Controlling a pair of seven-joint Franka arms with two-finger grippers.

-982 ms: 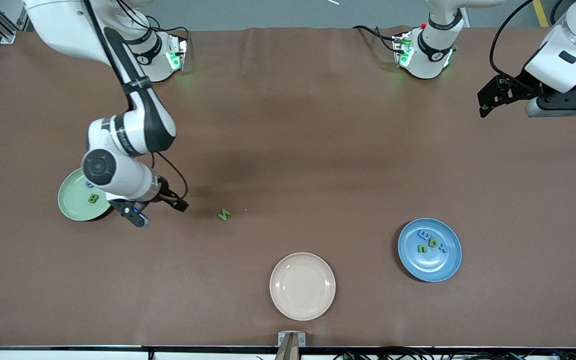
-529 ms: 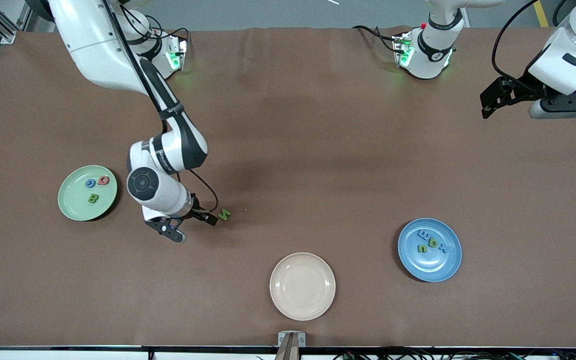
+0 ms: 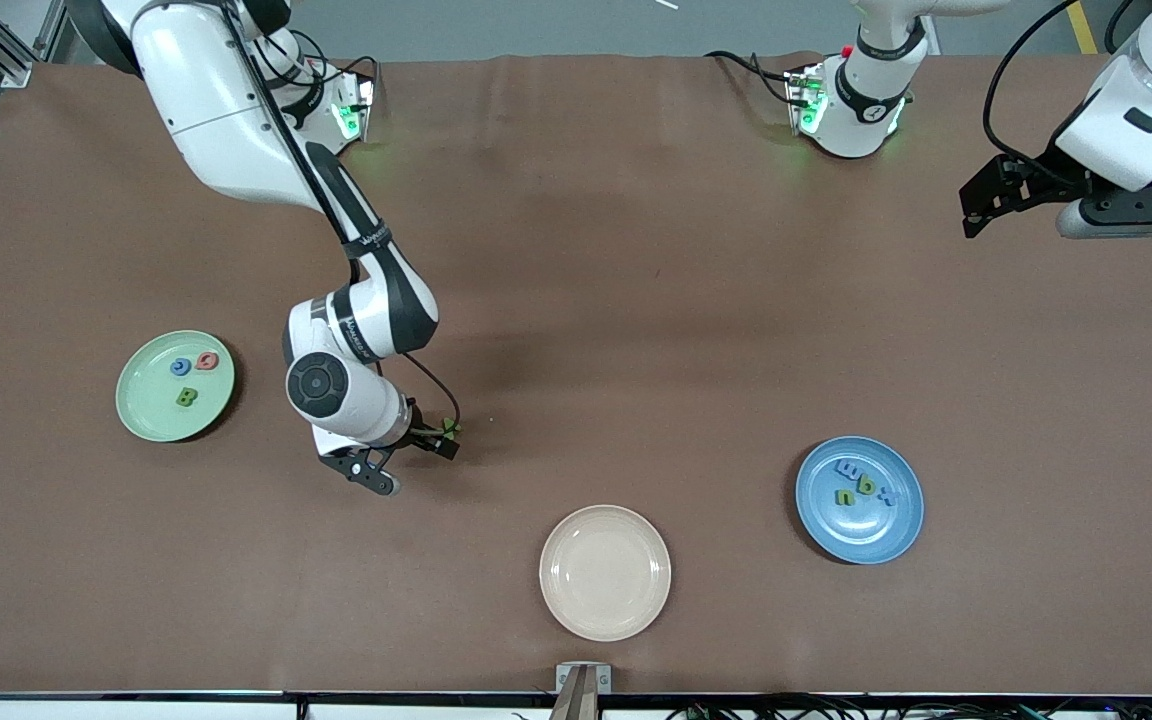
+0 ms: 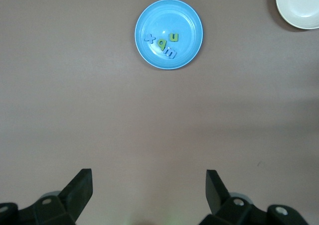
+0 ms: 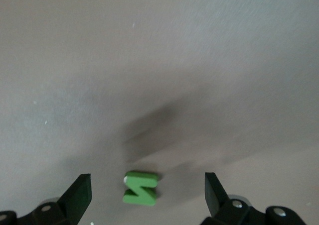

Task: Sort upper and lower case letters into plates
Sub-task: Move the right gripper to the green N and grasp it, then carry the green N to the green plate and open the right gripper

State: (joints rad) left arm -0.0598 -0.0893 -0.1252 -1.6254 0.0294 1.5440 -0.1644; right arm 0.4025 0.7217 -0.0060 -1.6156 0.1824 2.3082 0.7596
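Hovering over the green letter (image 5: 141, 189) on the bench (image 3: 636, 300), the right gripper (image 3: 414, 462) has fingers spread wide; left gripper (image 4: 148, 195) waits aloft, fingers open too.

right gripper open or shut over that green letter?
Open. In the right wrist view the right gripper has its fingers spread wide, with the green letter lying flat on the table between them, untouched.

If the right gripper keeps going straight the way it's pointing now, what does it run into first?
Most likely the small green S-shaped letter on the brown table. The right gripper points down with open jaws, and the letter lies between its fingers in the right wrist view. How far above it is unclear.
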